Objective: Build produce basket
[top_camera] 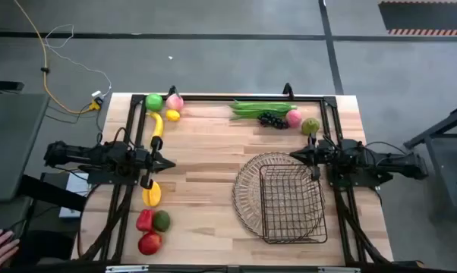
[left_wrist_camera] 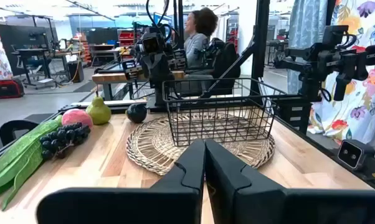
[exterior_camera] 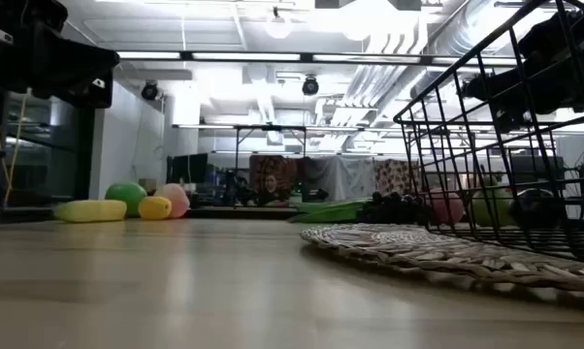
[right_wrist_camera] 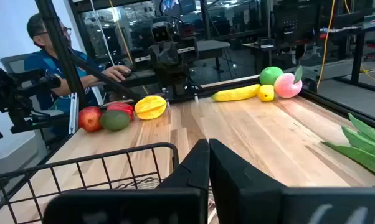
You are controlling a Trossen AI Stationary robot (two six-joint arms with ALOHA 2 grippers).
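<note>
**Both arms parked at the desk edges, basket empty, produce in three clusters.**

The left gripper (top_camera: 168,163) and right gripper (top_camera: 295,156) point toward each other across the bare middle of the desk (top_camera: 206,182), each with fingers pressed together and holding nothing. The wire basket (top_camera: 289,203) lies beside the right gripper on a woven mat (top_camera: 247,193), apparently empty. Green beans (top_camera: 259,108), grapes (top_camera: 272,119), a peach (top_camera: 294,117) and a pear (top_camera: 310,126) lie along the far edge; a banana (top_camera: 157,124), lemon (top_camera: 172,115) and green apple (top_camera: 154,101) lie at the far left corner; more produce lies near the left arm. Likely risks: round fruit rolling away from closing fingers, or the right gripper snagging the raised basket wire just beside it.
</note>
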